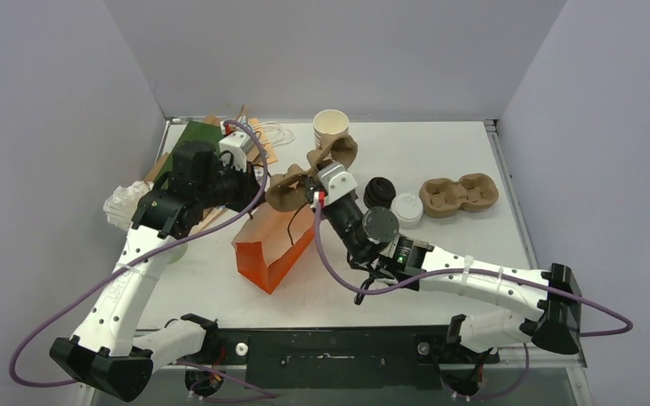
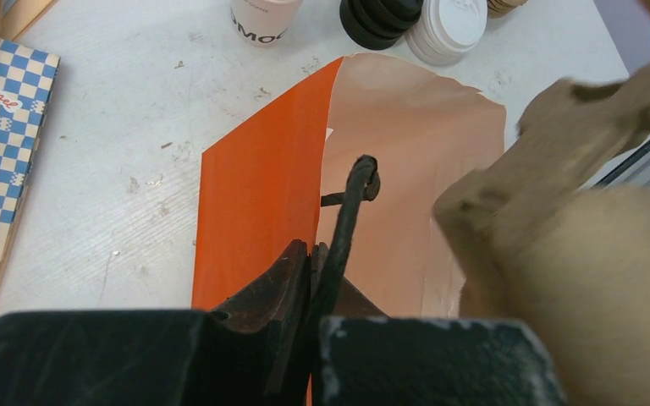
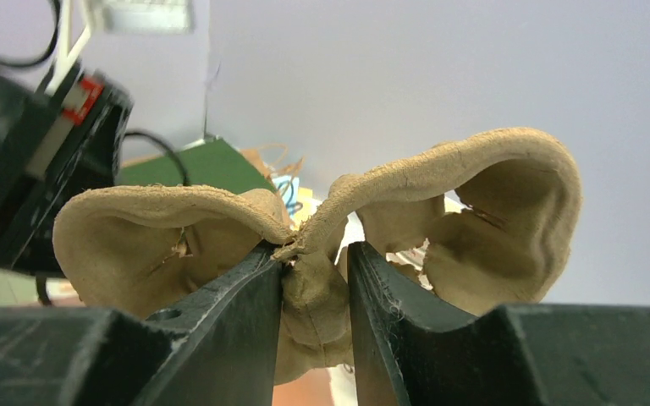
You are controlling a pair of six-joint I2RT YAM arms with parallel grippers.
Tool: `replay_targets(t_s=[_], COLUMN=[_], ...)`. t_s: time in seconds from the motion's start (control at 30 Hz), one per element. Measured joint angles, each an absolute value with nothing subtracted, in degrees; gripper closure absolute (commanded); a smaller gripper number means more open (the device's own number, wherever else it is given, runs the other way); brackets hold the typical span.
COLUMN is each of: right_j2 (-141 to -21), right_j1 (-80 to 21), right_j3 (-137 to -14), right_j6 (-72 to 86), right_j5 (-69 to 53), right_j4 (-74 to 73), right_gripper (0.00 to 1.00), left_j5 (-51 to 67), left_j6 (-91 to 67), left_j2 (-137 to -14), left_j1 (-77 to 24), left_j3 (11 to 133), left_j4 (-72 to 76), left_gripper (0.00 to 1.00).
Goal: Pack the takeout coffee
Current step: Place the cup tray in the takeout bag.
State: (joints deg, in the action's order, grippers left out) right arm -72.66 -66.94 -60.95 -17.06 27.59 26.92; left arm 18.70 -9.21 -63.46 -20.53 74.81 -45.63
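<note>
The left pincer (image 2: 311, 258) is closed on the orange bag (image 2: 262, 186), pinching its black cord handle (image 2: 351, 203) together with the top edge of the paper. This holds the bag's mouth open in the middle of the overhead view. The bag's pale inside faces the left wrist camera, and its base rests on the table (image 1: 440, 152). The right pincer (image 3: 315, 254) is closed on a brown pulp cup carrier (image 3: 508, 220), with its two fingers squeezing the central ridge between the wells. The wells seen from the right wrist look hollow. In the overhead view the carrier hangs just above centre, right at the bag's upper edge, between the two wrists. In the left wrist view it is a blurred tan mass at the right of the frame, overlapping the bag's opening. Right of centre in the overhead view, a stack of black lids (image 1: 379, 192) touches a stack of white lids (image 1: 407, 210). A second pulp carrier (image 1: 459, 194) lies just beside them, further right. A stack of lidless white cups (image 1: 331, 124) stands at upper centre, behind the held carrier. A blue-checked paper (image 2: 13, 127) lies at the left edge of the left wrist view. Where the capped coffee cups are cannot be told from these views.
</note>
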Motion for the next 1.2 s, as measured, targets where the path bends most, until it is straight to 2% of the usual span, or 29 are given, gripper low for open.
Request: replay_targets(t_s=[0.23, 0.4, 0.6, 0.8, 1.2], right_j2=[-74.5, -74.7, -76.6, -79.6, -81.4], right_j1=[-75.0, -79.4, -80.1, -79.0, -66.9], right_j3=[-59.9, -62.1, -68.9, -75.2, -82.0], right_j6=[-23.4, -23.3, -18.3, -11.4, 3.9], right_j5=[31.4, 32.5, 33.0, 31.6, 10.8], right_j4=[25.2, 18.2, 7.7, -1.9, -17.3], right_gripper=[0.76, 0.75, 0.74, 0.74, 0.74], left_j5=[18.8, 18.7, 18.7, 18.7, 18.8], left_j6=[-9.8, -10.0, -10.3, -10.4, -11.0], left_j2=[-63.5, -63.6, -63.6, -63.6, -63.6], left_j1=[-20.5, -20.5, -20.5, -20.5, -20.5], left_j3=[74.8, 74.8, 74.8, 74.8, 74.5], left_j4=[-45.6, -45.6, -45.1, -44.9, -43.5], left_gripper=[1.0, 1.0, 1.0, 1.0, 1.0])
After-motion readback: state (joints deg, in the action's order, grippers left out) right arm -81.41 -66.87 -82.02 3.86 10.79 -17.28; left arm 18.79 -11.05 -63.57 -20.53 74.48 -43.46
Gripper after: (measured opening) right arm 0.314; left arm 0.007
